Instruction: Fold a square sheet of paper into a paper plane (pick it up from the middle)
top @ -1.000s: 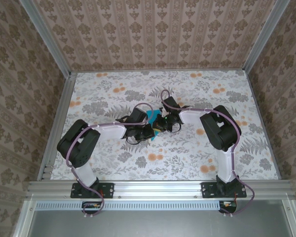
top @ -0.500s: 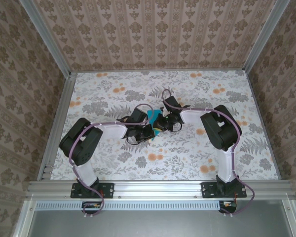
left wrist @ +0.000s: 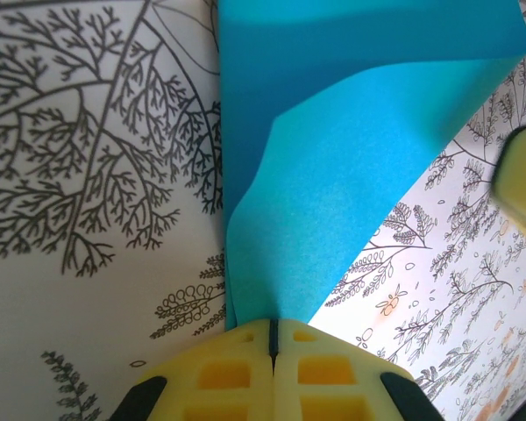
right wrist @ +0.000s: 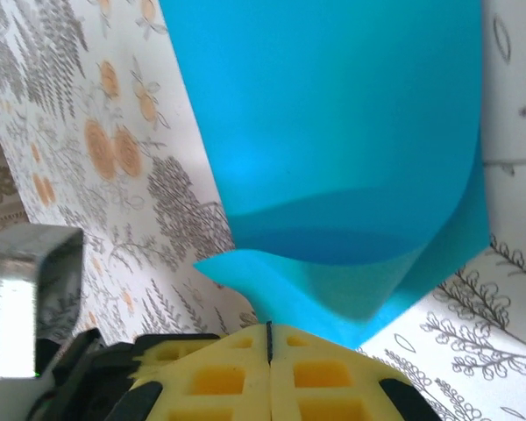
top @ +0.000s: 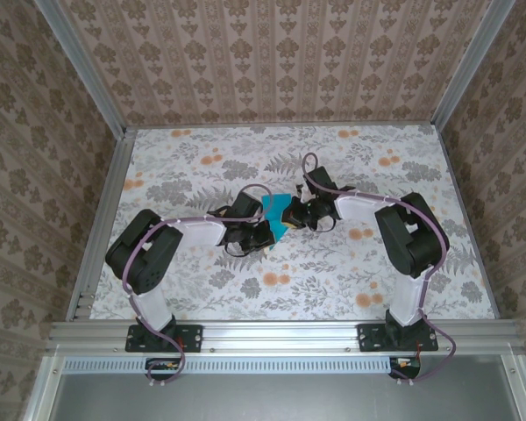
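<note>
Left wrist view: the left claw (left wrist: 272,331) is clenched, its two yellow fingers (left wrist: 219,377) pressed together on a corner of the turquoise sheet of paper (left wrist: 351,175). From that pinch the sheet widens away from the claw and curls over at its far end, so a darker layer shows beyond the lighter one. The floral table (left wrist: 88,175) lies to either side of it.

Right wrist view: the right claw (right wrist: 269,333) is also shut, but clear of the sheet of paper (right wrist: 333,140). Its fingers (right wrist: 324,377) meet at a thin seam, with no paper caught between them. Just ahead of this claw the paper bends into a soft, loose fold, then spreads broad and smooth farther out.

Top external view: the left claw (top: 261,232) and right claw (top: 295,213) face each other near the middle of the table (top: 202,167). The sheet of paper (top: 276,210) spans the short gap between them. Whether it touches the tabletop cannot be told.
</note>
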